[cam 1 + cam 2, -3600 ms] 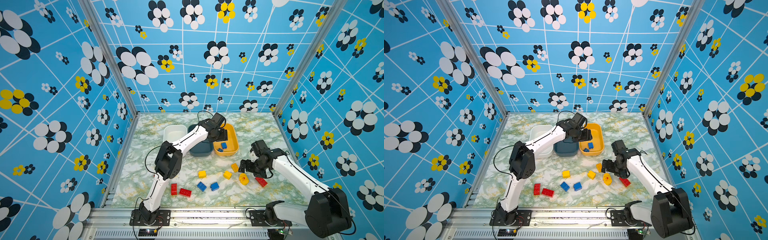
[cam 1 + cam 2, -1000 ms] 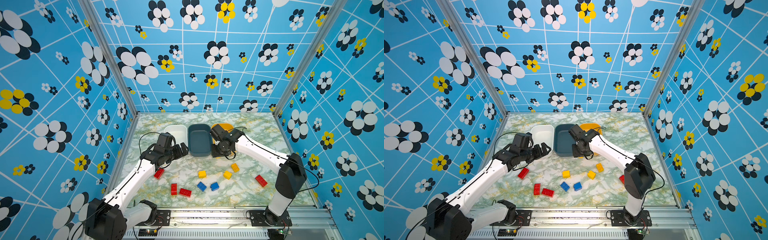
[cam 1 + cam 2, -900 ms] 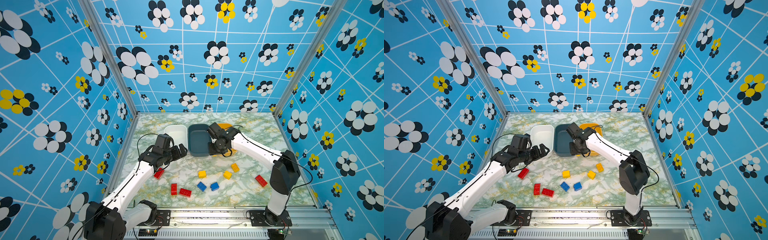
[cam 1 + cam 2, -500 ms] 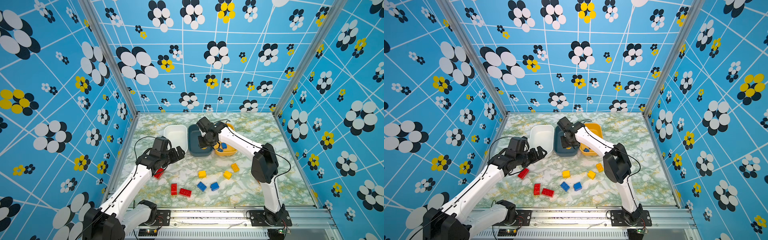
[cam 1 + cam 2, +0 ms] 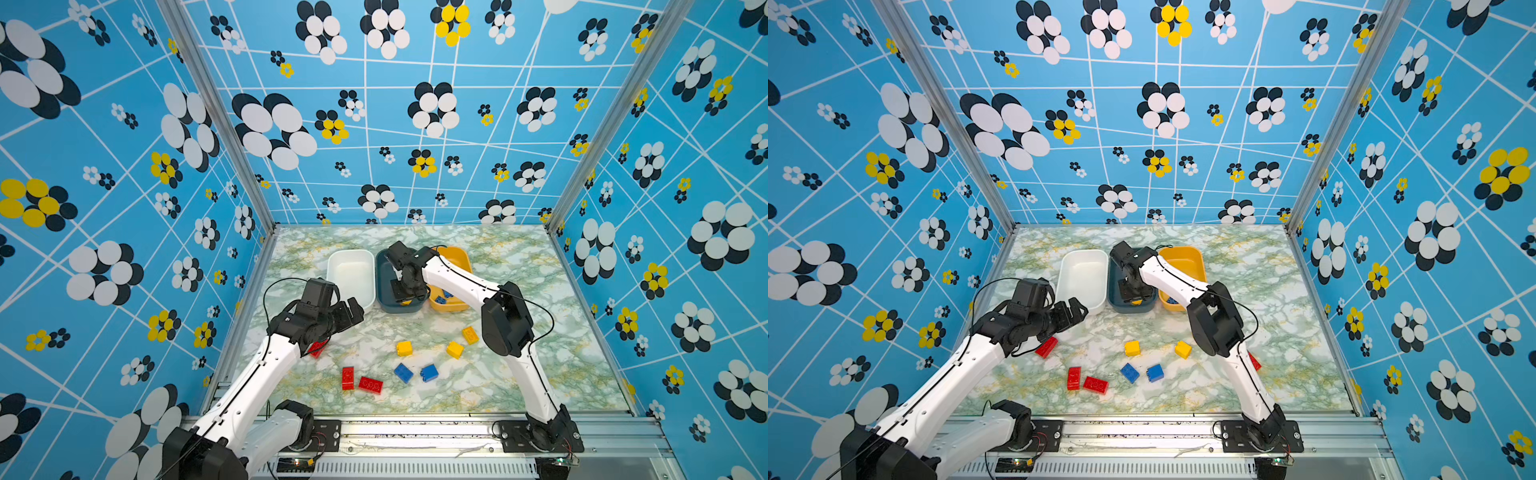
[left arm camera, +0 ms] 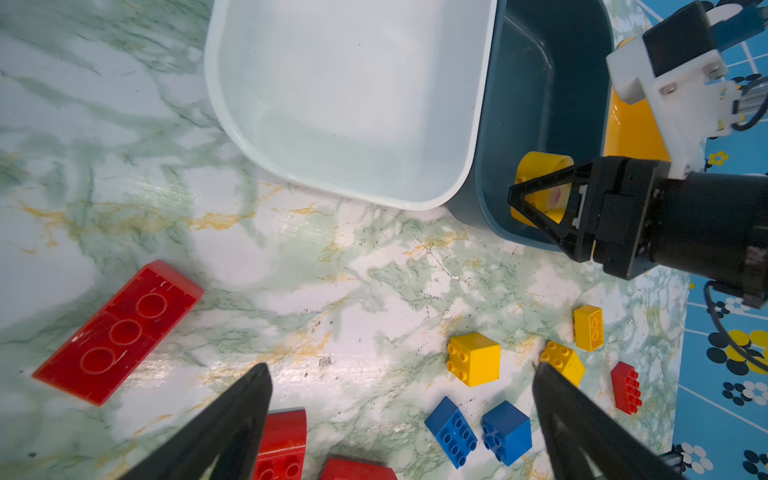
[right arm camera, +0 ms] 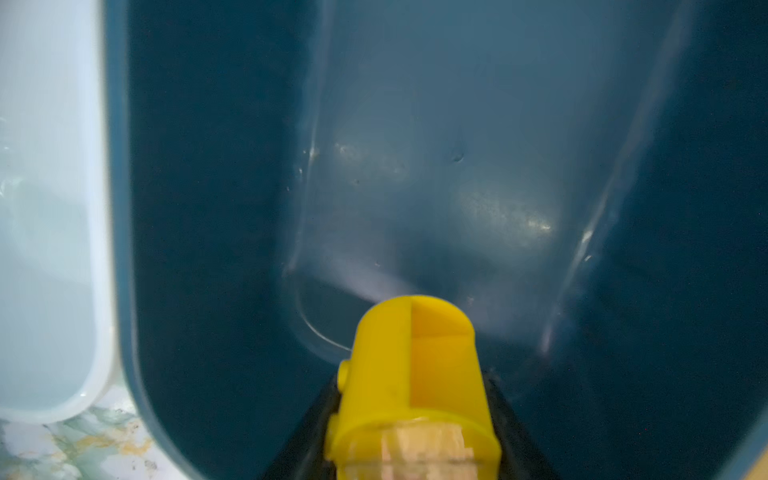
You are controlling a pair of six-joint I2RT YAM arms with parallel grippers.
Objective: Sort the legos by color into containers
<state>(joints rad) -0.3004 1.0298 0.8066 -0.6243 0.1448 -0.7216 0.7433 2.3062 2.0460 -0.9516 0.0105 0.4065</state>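
The right gripper (image 6: 536, 197) is closed partway on a rounded yellow plastic brick (image 7: 415, 365) with a reddish dot on one face. It holds the brick low inside the near end of the dark teal-grey rounded plastic tub (image 5: 381, 286); whether the brick touches the tub floor cannot be told. That tub sits between the white rounded plastic tub (image 5: 349, 259) and the yellow-orange plastic tub (image 5: 459, 259), close beside each. The yellow-orange one contains small blue studded bricks (image 5: 447, 295). The left gripper (image 6: 401, 370) hangs with its jaws spread wide and nothing between them, above the green-veined marble tabletop (image 5: 519, 374) just in front of the white tub. Loose on the tabletop lie a long red brick (image 6: 118, 332) turned underside up, two red studded bricks (image 5: 348, 378), two blue square bricks (image 5: 403, 372), three yellow bricks (image 5: 404, 348), and a small red brick (image 6: 625, 386) near the right arm.
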